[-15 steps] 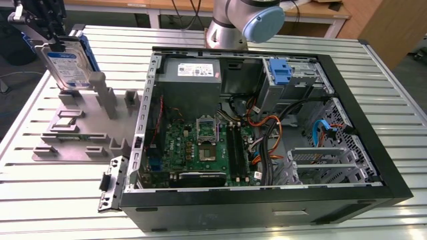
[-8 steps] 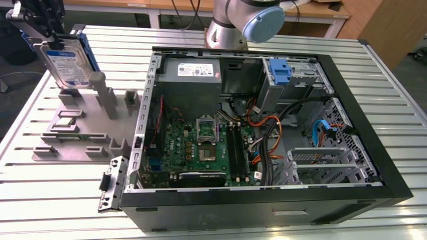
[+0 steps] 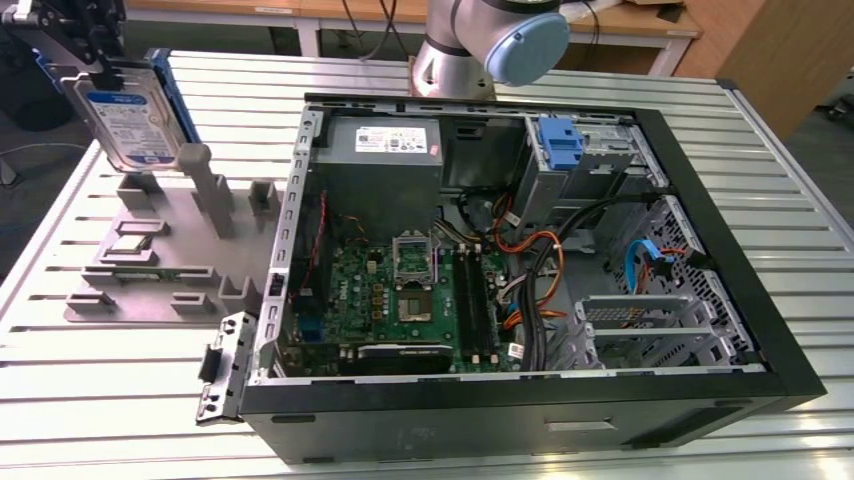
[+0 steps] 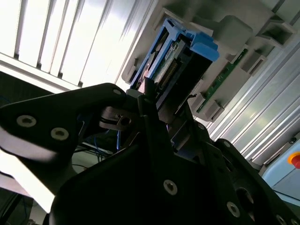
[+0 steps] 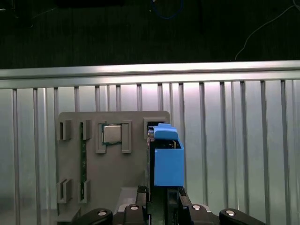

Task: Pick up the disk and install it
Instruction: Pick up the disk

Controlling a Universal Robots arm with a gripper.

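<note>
— So, where is the disk [image 3: 127,120]?
— At 10 o'clock in the exterior view, well apart from the case [image 3: 747,330]. It hangs upright with its label facing the camera and the blue carrier framing its edges.
— What holds it?
— The gripper [image 3: 96,62]. Its jaws are clamped on the disk's upper end. In the second wrist view a dark finger [image 4: 146,105] presses against the carrier.
— Is it clear of the fixture [image 3: 160,255]?
— Its lower edge is right over the slot posts at the fixture's 11 o'clock corner. I cannot tell whether they touch.
— And the fixture itself?
— It is a grey plate lying flat on the slatted table [image 3: 107,380], at 9 o'clock from the case. In the first wrist view the disk stands over 1 slot, just beside a square chip [image 5: 112,133] seated in its pocket.
— The case?
— Open, lying on its side. The board [image 3: 400,290] sits near the centre. The power supply [image 3: 380,140] is at 12 o'clock from it. A blue bracket [image 3: 561,140] stands upright at 1 o'clock, in the drive bay.
— The arm?
— Its grey base [image 3: 474,45] rises just behind the case, at 12 o'clock in the exterior view.
</note>
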